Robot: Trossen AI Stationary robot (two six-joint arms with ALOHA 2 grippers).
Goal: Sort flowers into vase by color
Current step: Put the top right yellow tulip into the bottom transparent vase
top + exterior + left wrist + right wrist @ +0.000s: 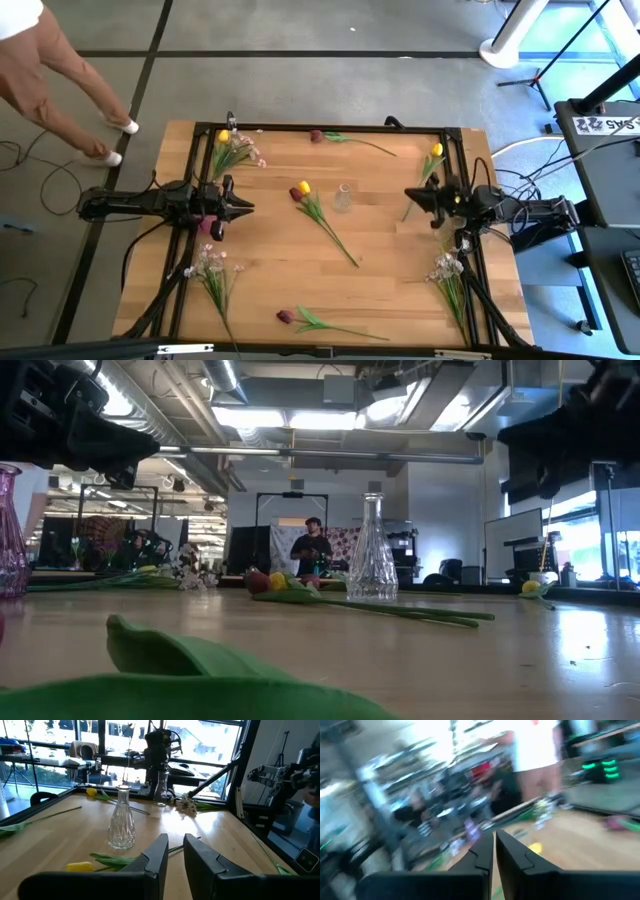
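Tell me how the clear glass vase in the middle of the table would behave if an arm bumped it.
The clear vase looks tall with a slim neck over a small base, so a nudge high up would probably tip it. It seems to be cut glass, so likely fragile and somewhat slippery. Once on its side, its round body may roll across the table.

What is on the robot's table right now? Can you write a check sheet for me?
Surface: wooden table, flat.
Job's things: yellow tulip beside clear vase; another yellow tulip far right; maroon tulips at near and far edges; white-pink sprigs near corners; pink vase under the left arm.
Clutter: nothing seen.
End effectors: left end effector slightly open, empty; right end effector shut, empty.
Cables: cables off right side.
Surroundings: person's legs at upper left.
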